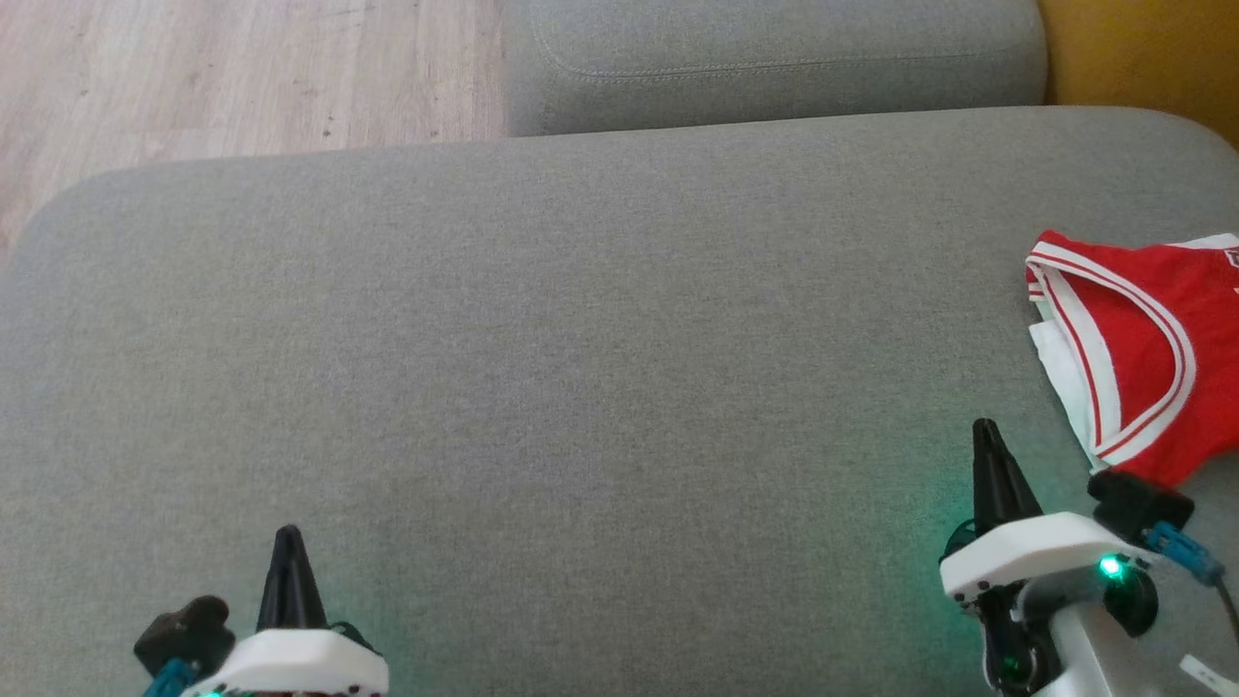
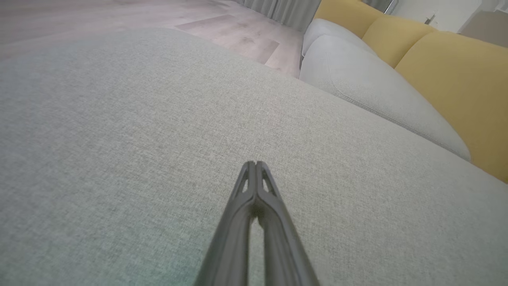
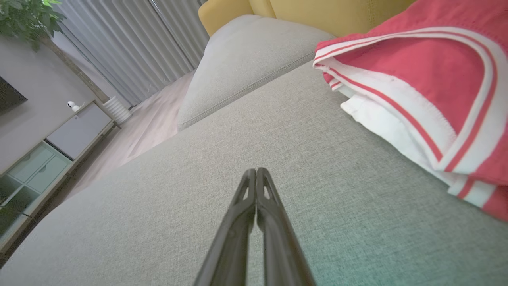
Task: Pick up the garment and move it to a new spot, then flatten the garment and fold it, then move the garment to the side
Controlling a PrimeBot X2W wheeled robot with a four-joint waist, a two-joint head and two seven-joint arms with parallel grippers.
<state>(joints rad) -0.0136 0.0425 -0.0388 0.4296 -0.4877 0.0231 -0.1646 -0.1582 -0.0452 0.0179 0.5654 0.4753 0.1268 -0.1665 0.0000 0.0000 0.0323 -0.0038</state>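
The red and white shirt [image 1: 1142, 358] lies folded at the right side of the big gray cushion [image 1: 581, 387]. Part of it runs off the right edge of the head view. Its white-striped edge faces the middle of the cushion. The right claw [image 1: 985, 428] is near the shirt, a little to its left, and does not touch it. Its two dark fingers are pressed together with nothing in them. The left claw [image 1: 288, 532] is far over on the other side, low above the gray cloth. Its fingers are pressed together too, with nothing in them. Between the two claws and in front of them is a wide, flat stretch of gray cushion. The far edge of the cushion is round. Past it on the left is the wood floor [image 1: 194, 68]. Past it in the middle is a smaller gray cushion [image 1: 774, 58], and a yellow sofa back [image 1: 1142, 48] is in the far right corner.
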